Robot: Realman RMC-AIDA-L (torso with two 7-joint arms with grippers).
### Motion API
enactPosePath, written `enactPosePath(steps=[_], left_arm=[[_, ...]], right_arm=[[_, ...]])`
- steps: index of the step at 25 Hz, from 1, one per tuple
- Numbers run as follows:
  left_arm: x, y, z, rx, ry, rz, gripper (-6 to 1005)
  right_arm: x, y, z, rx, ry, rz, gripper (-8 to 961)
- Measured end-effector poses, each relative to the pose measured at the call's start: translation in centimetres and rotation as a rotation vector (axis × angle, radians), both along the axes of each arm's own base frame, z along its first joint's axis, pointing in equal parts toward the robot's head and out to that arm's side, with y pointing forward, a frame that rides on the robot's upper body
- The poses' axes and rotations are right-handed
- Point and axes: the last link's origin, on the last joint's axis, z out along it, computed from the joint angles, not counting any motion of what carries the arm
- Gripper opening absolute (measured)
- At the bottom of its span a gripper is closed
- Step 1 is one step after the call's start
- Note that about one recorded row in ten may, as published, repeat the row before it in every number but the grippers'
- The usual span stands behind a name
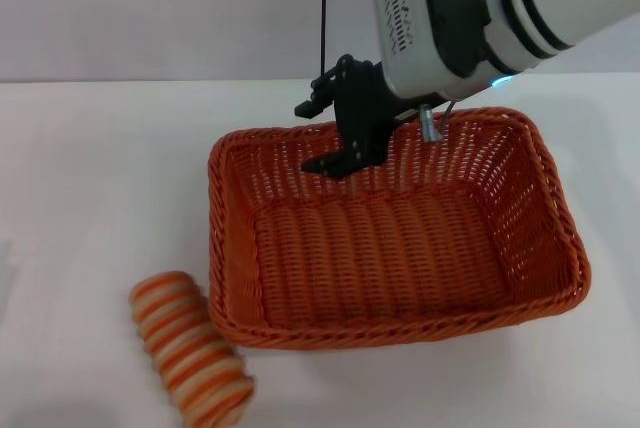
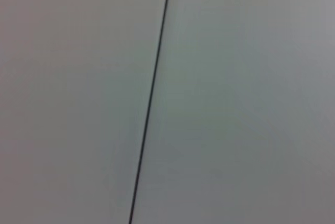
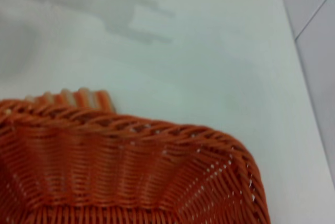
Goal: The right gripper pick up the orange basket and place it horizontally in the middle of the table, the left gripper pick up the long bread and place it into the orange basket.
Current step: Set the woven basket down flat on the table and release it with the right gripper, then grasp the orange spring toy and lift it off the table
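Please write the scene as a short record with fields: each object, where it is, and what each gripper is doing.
basket: large orange woven wicker basket, upright on the white flat table, nothing inside
bread: small oblong loaf with orange and cream stripes, on the table outside the basket, by its near-left corner
right gripper: black claw on white arm, above the basket's far rim, jaws open, holding nothing
left gripper: not in view

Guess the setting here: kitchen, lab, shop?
Probably a robot test bench or lab, not a kitchen: a bare white table against a plain wall, with only an orange basket, a striped long bread and the right claw above the basket's far rim.
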Motion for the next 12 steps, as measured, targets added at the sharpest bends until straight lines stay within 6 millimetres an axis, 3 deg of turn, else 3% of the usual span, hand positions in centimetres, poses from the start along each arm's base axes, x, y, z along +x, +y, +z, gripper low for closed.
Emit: enactPosePath(steps=[5, 9, 12], left_arm=[[0.0, 0.1, 0.3, -0.025, 0.008, -0.028, 714], [-0.1, 0.6, 1.3, -0.116, 0.015, -0.106, 713], [-0.5, 2.1, 3.8, -0.321, -0.022, -0.184, 713]], right_arm=[[-0.2, -0.7, 2.1, 0.044, 0.069, -0.027, 617], [-0.5, -2.4, 5.8, 0.075, 0.229, -0.066, 617], [0.7, -4.5, 9.1, 0.115, 0.422, -0.115, 617]])
